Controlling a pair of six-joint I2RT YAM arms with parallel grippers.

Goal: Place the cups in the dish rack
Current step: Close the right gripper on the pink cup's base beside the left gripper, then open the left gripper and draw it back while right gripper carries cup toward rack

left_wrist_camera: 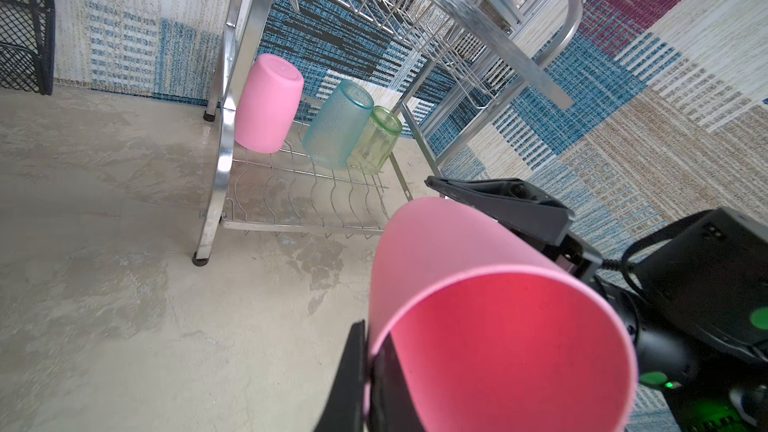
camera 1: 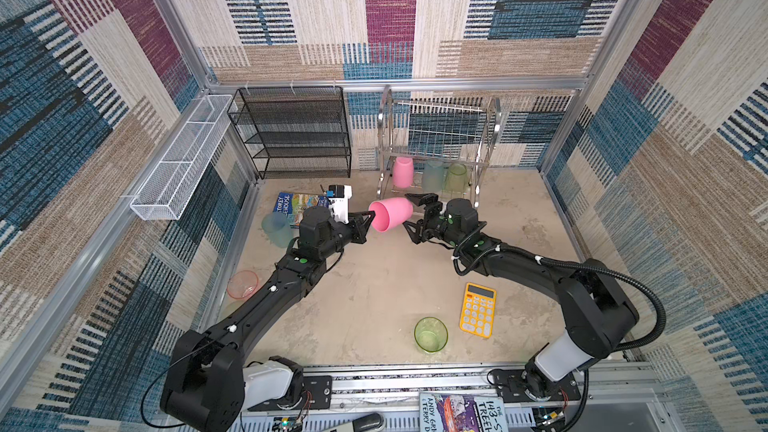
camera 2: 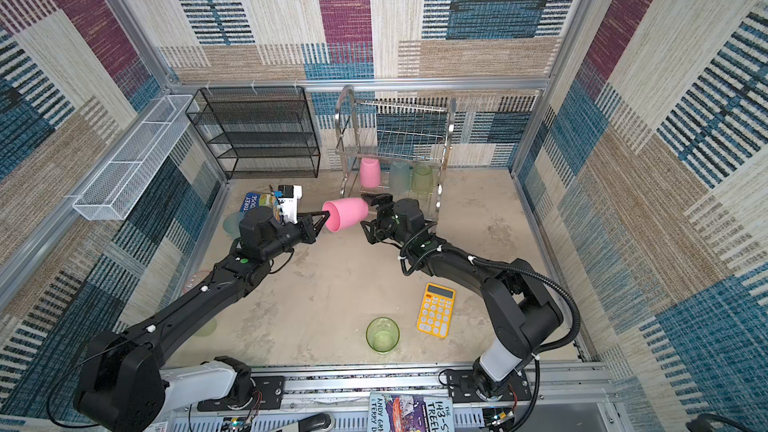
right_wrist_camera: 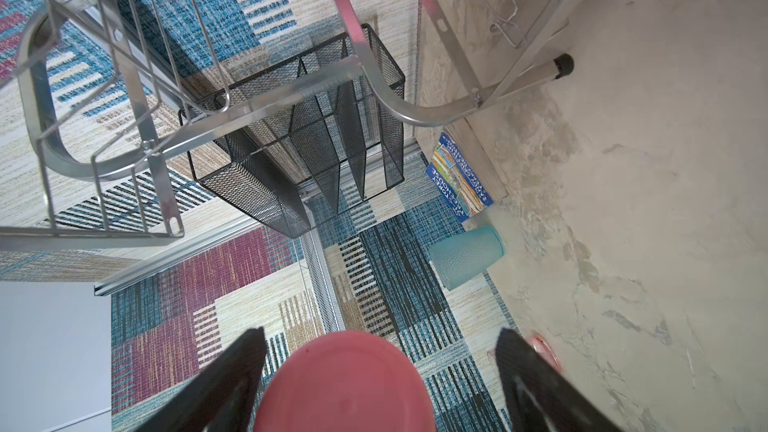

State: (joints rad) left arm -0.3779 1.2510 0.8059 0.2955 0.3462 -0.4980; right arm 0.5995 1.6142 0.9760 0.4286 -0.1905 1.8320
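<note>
A pink cup [camera 1: 390,214] [camera 2: 345,213] lies sideways in the air in front of the dish rack [camera 1: 384,118] [left_wrist_camera: 224,139]. My left gripper [camera 1: 371,218] [left_wrist_camera: 368,367] is shut on its rim, one finger inside and one outside. My right gripper [camera 1: 413,214] [right_wrist_camera: 380,332] is open, its fingers standing either side of the cup's base [right_wrist_camera: 345,384] without touching. A pink cup [left_wrist_camera: 268,103], a teal cup [left_wrist_camera: 336,124] and a green cup [left_wrist_camera: 376,141] stand upside down on the rack's lower tier. On the floor are a teal cup [camera 1: 276,228], a salmon cup [camera 1: 242,284] and a green cup [camera 1: 431,334].
A yellow calculator [camera 1: 478,313] lies right of the green floor cup. A book [camera 1: 297,203] lies by the black mesh shelf [camera 1: 291,135] at the back left. A white mesh trough [camera 1: 183,160] hangs on the left wall. The rack's upper tier [camera 1: 440,118] holds nothing.
</note>
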